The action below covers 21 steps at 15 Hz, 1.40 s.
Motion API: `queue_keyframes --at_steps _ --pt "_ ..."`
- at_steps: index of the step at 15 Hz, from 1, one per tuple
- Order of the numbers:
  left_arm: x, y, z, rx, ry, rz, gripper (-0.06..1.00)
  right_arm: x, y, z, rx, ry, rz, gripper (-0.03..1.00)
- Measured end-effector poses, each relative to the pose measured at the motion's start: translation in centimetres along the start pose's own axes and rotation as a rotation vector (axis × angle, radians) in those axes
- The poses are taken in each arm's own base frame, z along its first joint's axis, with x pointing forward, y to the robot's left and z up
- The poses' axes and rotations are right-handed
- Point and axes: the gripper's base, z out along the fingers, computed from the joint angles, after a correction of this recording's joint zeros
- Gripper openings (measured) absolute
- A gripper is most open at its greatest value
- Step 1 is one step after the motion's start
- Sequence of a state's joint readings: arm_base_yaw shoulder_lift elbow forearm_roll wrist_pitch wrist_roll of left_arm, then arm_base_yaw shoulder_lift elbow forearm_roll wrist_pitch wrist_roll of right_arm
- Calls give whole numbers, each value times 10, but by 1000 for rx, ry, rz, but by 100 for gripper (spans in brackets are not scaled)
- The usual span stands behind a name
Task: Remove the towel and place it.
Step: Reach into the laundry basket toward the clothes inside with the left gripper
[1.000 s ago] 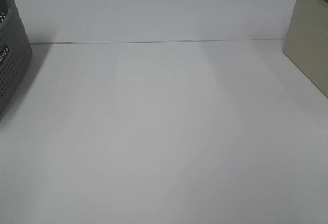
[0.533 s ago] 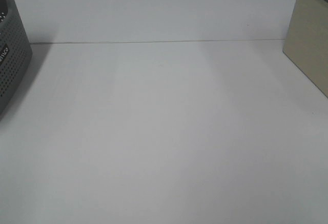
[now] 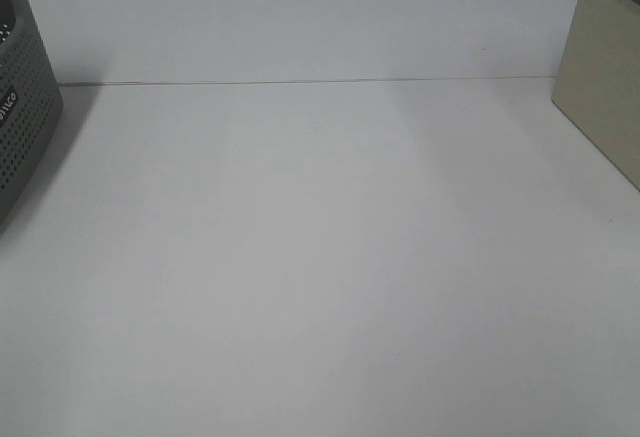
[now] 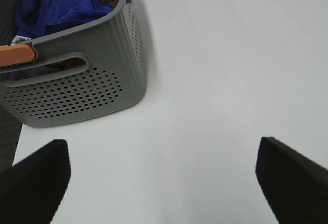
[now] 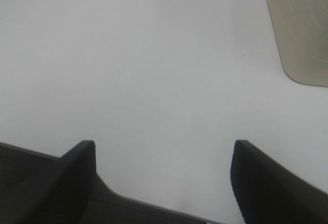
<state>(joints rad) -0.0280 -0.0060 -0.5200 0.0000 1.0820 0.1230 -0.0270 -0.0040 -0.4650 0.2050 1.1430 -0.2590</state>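
Lettering: a strip of white characters on the outer wall of the grey perforated basket (image 3: 22,107), at the left edge of the high view, is cut by the frame and cannot be read. A small white tag (image 4: 20,40) lies at a corner of the towel (image 4: 54,6); any print on it is too small to make out. The towel, deep blue and bunched, sits inside the basket as seen from the left wrist camera; much of it is masked by the basket wall and the frame edge. An orange item (image 4: 15,55) rests at the rim above the handle slot, partly cut off, and what it is cannot be determined. In the high view only one end of the basket shows and its contents are hidden. A beige box (image 3: 605,77) at the right edge is likewise cropped. The white table (image 3: 320,257) carries a thin seam line (image 3: 300,82) across it. Left gripper (image 4: 163,178): fingers (image 4: 36,180) spread wide over bare table just beside the basket, holding nothing. Right gripper (image 5: 163,175): fingers (image 5: 77,175) spread apart above bare table near the box, nothing between them.
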Motion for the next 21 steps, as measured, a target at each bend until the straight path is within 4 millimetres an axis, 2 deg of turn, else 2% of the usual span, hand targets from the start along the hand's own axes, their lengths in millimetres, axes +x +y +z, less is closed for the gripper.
queue_keyframes --at_steps 17,20,21 --pt "-1 2 1 -20 12 14 93 0 0 0 0 0 0 72" --pt "-28 6 -10 -14 54 122 93 0 0 0 -1 0 0 72" --pt "-62 10 -11 17 157 320 93 0 0 0 -1 0 0 72"
